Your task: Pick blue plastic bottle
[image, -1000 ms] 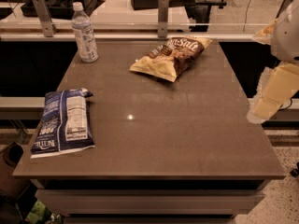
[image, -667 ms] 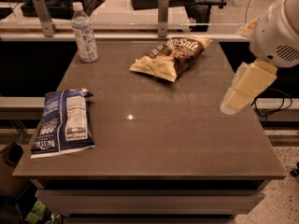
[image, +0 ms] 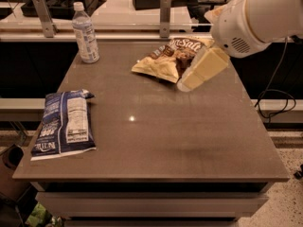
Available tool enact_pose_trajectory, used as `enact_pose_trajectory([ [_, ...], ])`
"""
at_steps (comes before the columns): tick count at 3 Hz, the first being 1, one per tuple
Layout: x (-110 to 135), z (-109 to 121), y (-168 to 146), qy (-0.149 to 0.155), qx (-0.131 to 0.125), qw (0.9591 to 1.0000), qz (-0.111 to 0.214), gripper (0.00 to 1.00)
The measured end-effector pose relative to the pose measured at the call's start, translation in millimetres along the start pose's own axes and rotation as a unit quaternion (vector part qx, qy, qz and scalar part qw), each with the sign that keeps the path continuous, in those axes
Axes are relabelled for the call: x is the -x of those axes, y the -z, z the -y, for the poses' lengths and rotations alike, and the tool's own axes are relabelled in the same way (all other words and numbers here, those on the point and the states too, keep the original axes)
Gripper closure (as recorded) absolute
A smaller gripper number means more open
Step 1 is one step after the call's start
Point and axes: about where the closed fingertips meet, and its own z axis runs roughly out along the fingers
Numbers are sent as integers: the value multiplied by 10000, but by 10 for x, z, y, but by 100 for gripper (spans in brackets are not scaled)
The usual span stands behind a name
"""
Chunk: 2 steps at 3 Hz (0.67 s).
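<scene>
Cream-coloured and slanting down to the left, the gripper (image: 190,81) hung over the far right part of the table (image: 189,141), below the round white housing of the arm (image: 255,18) that reached in from the upper right. From my screen I could not tell whether it was released or clenched, and I saw nothing grasped in it. Its tip lay against the right edge of the brown-and-yellow snack bag (image: 163,60) in my view; whether it actually touched the bag I could not tell.

I saw the blue plastic bottle (image: 85,34) standing upright near the far left corner of the table, its white cap on and its pale label facing me. It stood well apart from the gripper, with the brown-and-yellow snack bag lying between them. A metal post (image: 42,15) rose just behind and to the left of it.

A blue-and-white snack bag (image: 64,124) lay flat near the left edge, closer to me. A dark cable (image: 274,98) hung beside the table on the right.
</scene>
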Motion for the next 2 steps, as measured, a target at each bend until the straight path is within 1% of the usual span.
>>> enact_pose_trajectory([
  [1, 290, 86, -339, -100, 74, 9978, 654, 0],
  [2, 505, 153, -675, -275, 263, 9923, 1177, 0],
])
